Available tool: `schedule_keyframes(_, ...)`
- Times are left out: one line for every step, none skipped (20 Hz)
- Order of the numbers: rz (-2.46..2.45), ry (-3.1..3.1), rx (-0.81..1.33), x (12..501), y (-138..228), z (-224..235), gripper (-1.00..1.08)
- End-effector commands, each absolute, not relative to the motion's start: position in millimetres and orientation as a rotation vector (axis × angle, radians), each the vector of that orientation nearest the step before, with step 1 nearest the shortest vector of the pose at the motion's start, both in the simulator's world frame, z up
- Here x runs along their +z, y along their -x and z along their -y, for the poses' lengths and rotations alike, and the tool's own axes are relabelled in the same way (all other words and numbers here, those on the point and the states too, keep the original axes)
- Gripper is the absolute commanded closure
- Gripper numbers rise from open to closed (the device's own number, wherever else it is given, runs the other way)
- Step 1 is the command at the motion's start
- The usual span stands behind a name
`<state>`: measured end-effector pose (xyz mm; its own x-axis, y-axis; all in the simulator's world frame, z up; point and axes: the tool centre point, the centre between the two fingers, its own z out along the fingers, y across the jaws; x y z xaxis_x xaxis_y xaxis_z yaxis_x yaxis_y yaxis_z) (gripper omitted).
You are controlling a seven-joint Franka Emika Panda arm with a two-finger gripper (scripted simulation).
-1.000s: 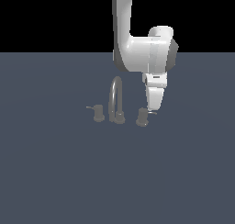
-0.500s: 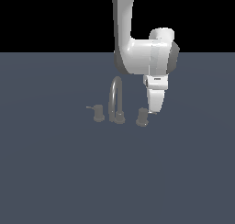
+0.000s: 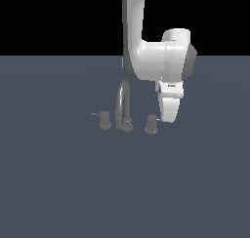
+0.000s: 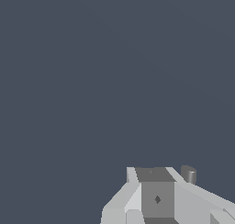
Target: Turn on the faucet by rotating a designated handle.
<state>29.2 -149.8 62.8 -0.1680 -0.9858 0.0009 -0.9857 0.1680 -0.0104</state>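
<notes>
The faucet (image 3: 123, 104) is dull grey, with a thin arched spout on a round base, and stands mid-scene in the exterior view. The handle (image 3: 151, 125), a stubby grey knob, sits just to the exterior view's right of the spout. My gripper (image 3: 164, 118) hangs down right beside this knob, at its lever side, and touches or nearly touches it. In the wrist view my gripper (image 4: 153, 175) shows as one closed block with no gap. A small grey cylinder (image 4: 188, 174) of the handle sits just beside the fingers (image 4: 137, 191). Nothing is held.
A twin handle (image 3: 104, 120) with a thin lever pointing to the exterior view's left stands on the spout's other side. The white arm (image 3: 156, 56) rises above the gripper. All stands on a flat dark blue-grey surface (image 3: 58, 183).
The arm and gripper have shifted a little to the exterior view's right beside the handle. The faucet and both handles look the same.
</notes>
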Motion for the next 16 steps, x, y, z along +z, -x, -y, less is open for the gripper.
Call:
schedule_keyframes(-2.398,2.023,-0.009,62.8,-23.1,148.1,1.08)
schedule_keyframes(-2.398,2.023,-0.008,62.9,-20.0,147.2,1.08)
schedule_keyframes(-2.399,2.023,-0.007,62.9,-16.9,146.4,1.08)
schedule_keyframes(-2.400,2.023,-0.007,62.8,-13.8,145.6,1.08)
schedule_keyframes(-2.400,2.022,-0.006,62.8,-10.7,144.8,1.08)
schedule_keyframes(-2.401,2.022,-0.005,62.8,-7.5,144.0,1.08)
schedule_keyframes(-2.402,2.022,-0.005,62.8,-4.4,143.2,1.08)
schedule_keyframes(-2.402,2.021,-0.004,62.8,-1.2,142.4,1.08)
schedule_keyframes(-2.403,2.021,-0.003,62.8,2.0,141.6,1.08)
schedule_keyframes(-2.404,2.021,-0.002,62.8,5.2,140.7,1.08)
schedule_keyframes(-2.404,2.021,-0.002,62.8,8.4,139.9,1.08)
schedule_keyframes(-2.405,2.020,-0.001,62.8,11.7,139.0,1.08)
schedule_keyframes(-2.406,2.020,0.000,62.8,14.9,138.2,1.08)
schedule_keyframes(-2.406,2.020,0.000,62.8,14.9,138.2,1.08)
schedule_keyframes(-2.428,2.000,-0.015,62.2,13.4,152.5,1.08)
schedule_keyframes(-2.426,2.002,-0.014,62.3,14.8,147.6,1.08)
